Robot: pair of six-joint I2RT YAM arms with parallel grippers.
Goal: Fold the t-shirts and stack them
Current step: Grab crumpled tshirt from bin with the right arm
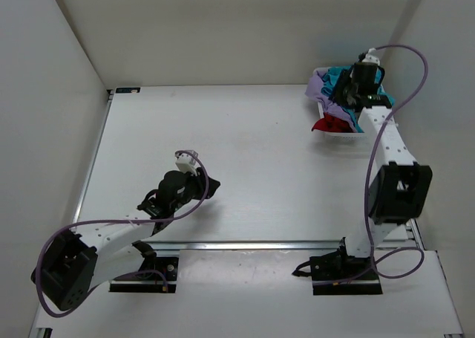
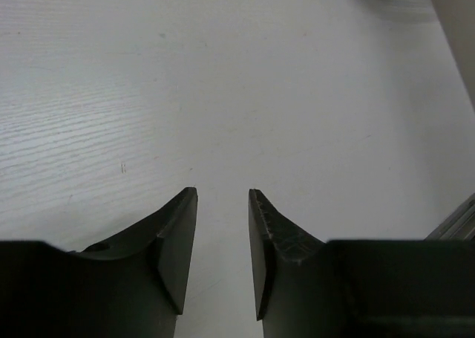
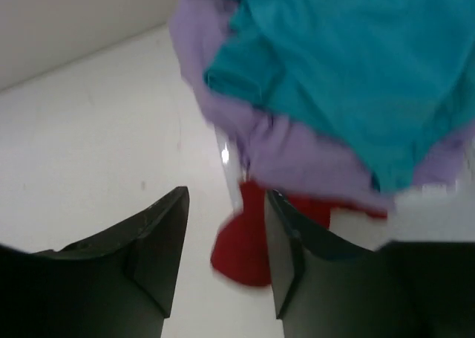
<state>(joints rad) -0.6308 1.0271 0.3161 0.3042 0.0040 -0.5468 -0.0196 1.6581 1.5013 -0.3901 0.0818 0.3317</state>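
Three t-shirts lie heaped in a white basket at the far right of the table. The teal one is on top, the lavender one under it, and a flap of the red one spills over the basket's front. My right gripper hovers open over the heap, its fingers either side of the red flap but apart from it. My left gripper stands open above bare table at the near left, holding nothing.
White walls close the table in at the back and on both sides, the right wall close behind the basket. A metal rail runs along the near edge by the arm bases.
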